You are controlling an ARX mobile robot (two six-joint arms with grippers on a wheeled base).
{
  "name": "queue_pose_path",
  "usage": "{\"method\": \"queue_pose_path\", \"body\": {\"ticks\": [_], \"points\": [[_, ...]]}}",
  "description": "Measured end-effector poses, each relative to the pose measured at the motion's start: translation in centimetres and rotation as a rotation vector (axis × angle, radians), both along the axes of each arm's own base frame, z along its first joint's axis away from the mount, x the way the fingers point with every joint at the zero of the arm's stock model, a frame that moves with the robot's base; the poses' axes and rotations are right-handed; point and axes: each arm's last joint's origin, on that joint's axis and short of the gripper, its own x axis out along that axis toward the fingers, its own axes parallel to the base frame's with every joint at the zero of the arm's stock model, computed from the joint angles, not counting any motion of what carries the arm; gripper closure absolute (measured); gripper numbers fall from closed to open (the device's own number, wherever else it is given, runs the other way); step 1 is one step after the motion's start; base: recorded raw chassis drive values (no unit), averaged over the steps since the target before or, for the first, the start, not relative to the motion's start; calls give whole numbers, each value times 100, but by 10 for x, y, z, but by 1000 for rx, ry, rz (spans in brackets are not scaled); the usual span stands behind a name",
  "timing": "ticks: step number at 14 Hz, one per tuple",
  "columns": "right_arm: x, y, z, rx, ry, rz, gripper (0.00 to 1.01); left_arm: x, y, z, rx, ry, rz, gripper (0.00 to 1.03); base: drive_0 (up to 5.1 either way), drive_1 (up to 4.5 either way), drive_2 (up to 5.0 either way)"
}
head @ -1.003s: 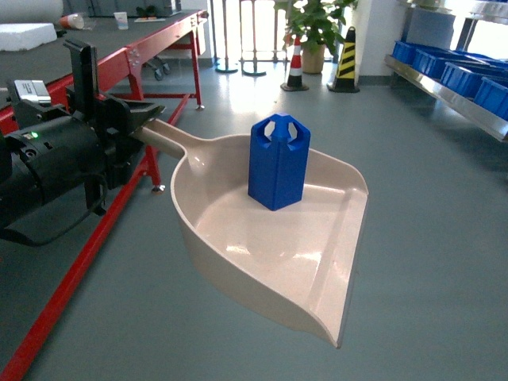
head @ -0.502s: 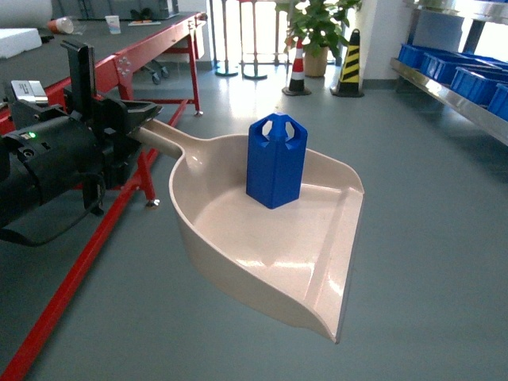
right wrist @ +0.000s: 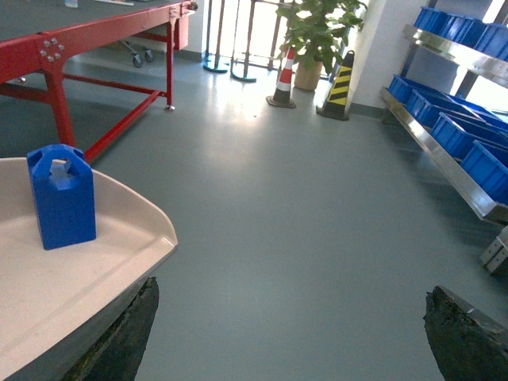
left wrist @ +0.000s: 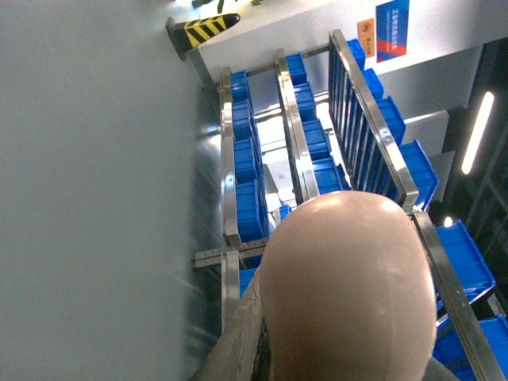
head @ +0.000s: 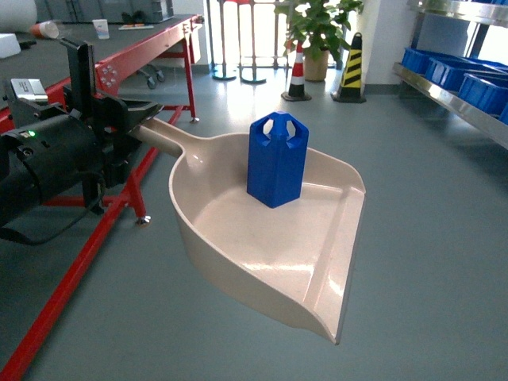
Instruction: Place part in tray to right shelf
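In the head view the left gripper (head: 135,119) is closed on the end of the handle of the beige tray (head: 238,246), carrying it in the air above the grey floor (head: 429,238). The tray's long axis runs from the handle at upper left toward the open lip at lower right, so the mouth points down-right in this view, roughly toward the side where the right shelf (head: 460,99) stands. The blue part (head: 276,159) stands upright on the tray's flat bottom, near the far raised side, its notched top facing up and its long axis vertical. Behind it are a red-framed table (head: 119,63), a potted plant (head: 317,32) and a black-and-yellow striped cone (head: 349,59). The left wrist view looks along the handle (left wrist: 345,290), whose rounded end fills the lower middle; the fingers themselves are hidden here. Beyond lie the steel rails of the shelf (left wrist: 230,182) with rows of blue crates (left wrist: 246,159) (the whole scene appears turned on its side). In the right wrist view the tray (right wrist: 95,270) comes in from the left edge, with the part (right wrist: 62,197) upright on it, near the raised curved side. The right gripper (right wrist: 290,333) is spread wide and holds nothing, one dark fingertip (right wrist: 131,333) just under the tray's edge and the other far right. The shelf (right wrist: 452,167) with its crates (right wrist: 464,131) runs along the right.
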Motion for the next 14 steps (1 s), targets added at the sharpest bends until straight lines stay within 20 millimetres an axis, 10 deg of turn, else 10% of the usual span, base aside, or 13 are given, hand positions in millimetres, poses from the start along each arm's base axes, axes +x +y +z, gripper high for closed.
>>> {"method": "queue_pose_path", "body": {"ticks": [14], "points": [[0, 0, 0, 1, -2, 0, 3, 0, 0, 0, -1, 0, 0, 87, -7, 417, -431]]}}
